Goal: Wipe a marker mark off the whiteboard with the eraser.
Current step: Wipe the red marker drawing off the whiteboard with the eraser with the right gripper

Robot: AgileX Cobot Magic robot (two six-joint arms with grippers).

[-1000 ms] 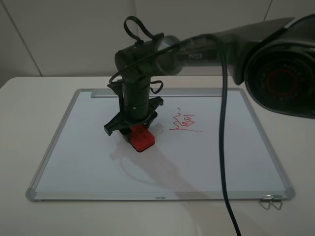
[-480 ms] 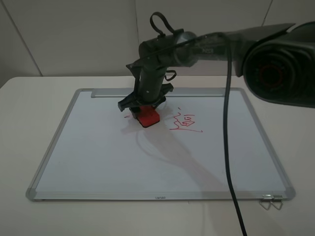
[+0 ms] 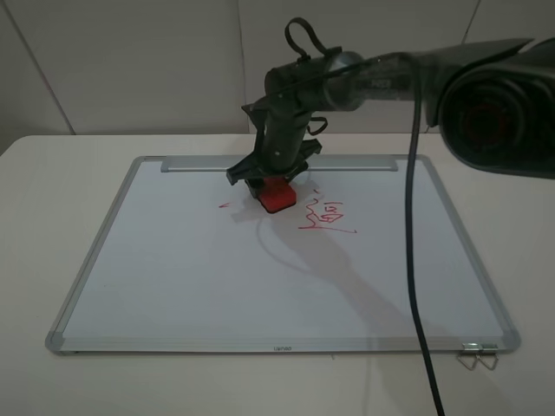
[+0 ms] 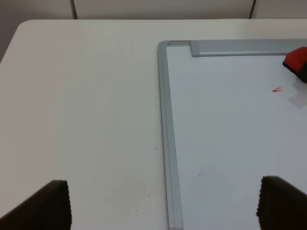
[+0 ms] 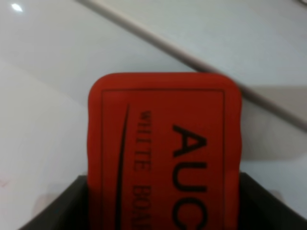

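Wiping the marker mark (image 3: 224, 205): right hand (image 3: 270, 184) grasping the eraser (image 3: 277, 198), felt apparently down on the whiteboard (image 3: 173, 277) near its 12 o'clock edge.

Only a short red fleck of the mark shows, bare, just beside the eraser at its 9 o'clock; whether more lies under the block, cannot tell. The boxy red character (image 3: 327, 217) sits close at 4 o'clock. Judgement: sweep toward 9 o'clock with the felt flat and pressure even, cover the fleck fully, and keep strokes clear of the 4 o'clock character. Left hand (image 4: 165, 203) is released, fingers spread, idle above the counter (image 4: 86, 96) by the board's corner.
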